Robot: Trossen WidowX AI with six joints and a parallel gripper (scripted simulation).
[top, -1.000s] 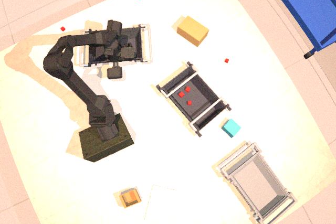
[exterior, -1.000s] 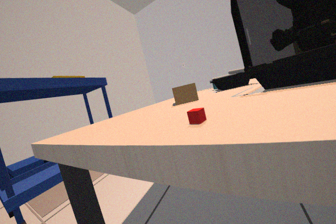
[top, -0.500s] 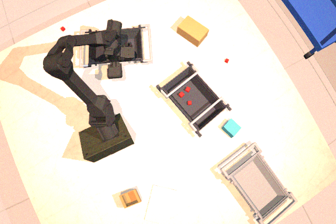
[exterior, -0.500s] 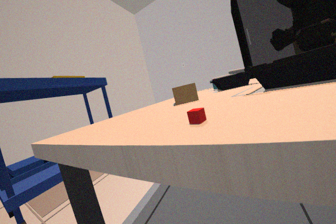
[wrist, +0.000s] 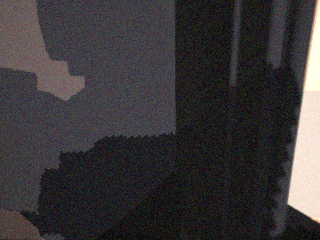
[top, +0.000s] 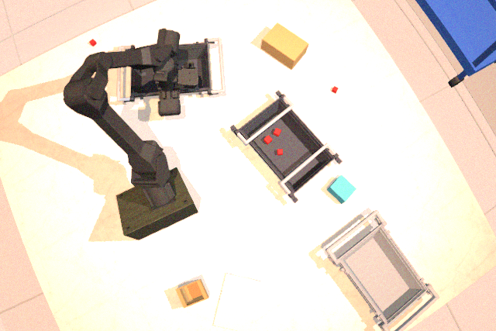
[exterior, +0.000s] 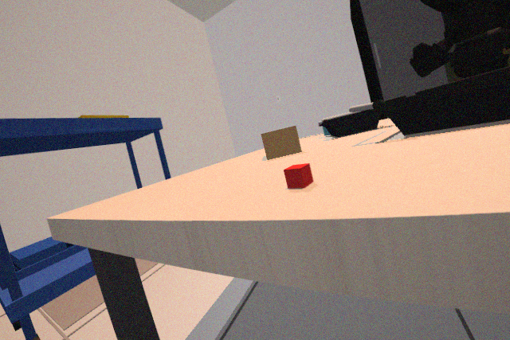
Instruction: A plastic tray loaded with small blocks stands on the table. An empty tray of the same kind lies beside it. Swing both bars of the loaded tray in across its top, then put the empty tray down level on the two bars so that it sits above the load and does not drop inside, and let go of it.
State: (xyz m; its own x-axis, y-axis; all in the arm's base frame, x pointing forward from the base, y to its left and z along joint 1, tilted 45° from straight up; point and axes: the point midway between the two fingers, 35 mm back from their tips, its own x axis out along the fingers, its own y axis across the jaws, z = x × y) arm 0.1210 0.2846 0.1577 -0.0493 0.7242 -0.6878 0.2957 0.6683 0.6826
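The loaded black tray (top: 306, 129) (exterior: 350, 123) stands mid-table with three red blocks (top: 277, 132) inside. One wire bar (top: 269, 124) and the other wire bar (top: 304, 163) both lie across its top. The empty black tray (top: 209, 73) (wrist: 210, 120) stands at the upper left in the top view. Its bars are out over its ends, one bar (top: 216, 67) on the right. My gripper (top: 168, 97) (wrist: 203, 181) points down at this tray's long side wall, nearly closed, a finger on each side of it. The outer fingertip is hidden behind the wall.
A yellow block (top: 284, 45) (exterior: 282, 142) stands between the trays and the far edge. A teal block (top: 341, 189) is beside the loaded tray. A grey tray (top: 356, 281) is at the lower right, an orange box (top: 193, 292) at the bottom. Loose red cubes lie about.
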